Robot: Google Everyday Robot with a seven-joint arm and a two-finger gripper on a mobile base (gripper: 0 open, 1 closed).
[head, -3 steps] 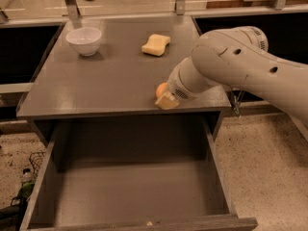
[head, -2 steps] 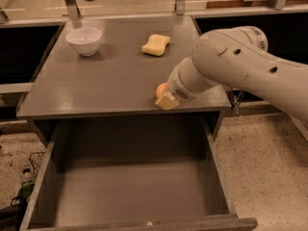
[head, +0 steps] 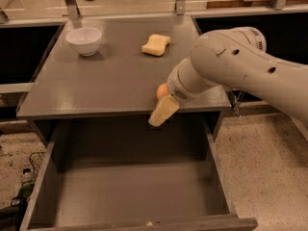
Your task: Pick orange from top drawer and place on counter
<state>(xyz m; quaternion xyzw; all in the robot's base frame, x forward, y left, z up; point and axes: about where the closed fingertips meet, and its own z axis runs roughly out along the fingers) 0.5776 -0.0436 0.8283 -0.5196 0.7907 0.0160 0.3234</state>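
The orange (head: pixel 162 90) is a small ball resting on the counter (head: pixel 106 81) near its front edge, right of the middle. My gripper (head: pixel 160 111) is right in front of the orange and reaches down over the counter's front edge, above the top drawer (head: pixel 134 196). The drawer is pulled fully out and its grey bottom is bare. My pale arm (head: pixel 240 66) comes in from the right and hides the right side of the orange.
A white bowl (head: pixel 83 40) stands at the counter's back left. A pale yellow sponge (head: pixel 156 44) lies at the back middle. Black recessed basins (head: pixel 24 47) flank the counter. Speckled floor lies to the right of the drawer.
My gripper has opened, its near finger swinging out past the counter's front edge. The orange has stayed in place on the counter and shows more than before.
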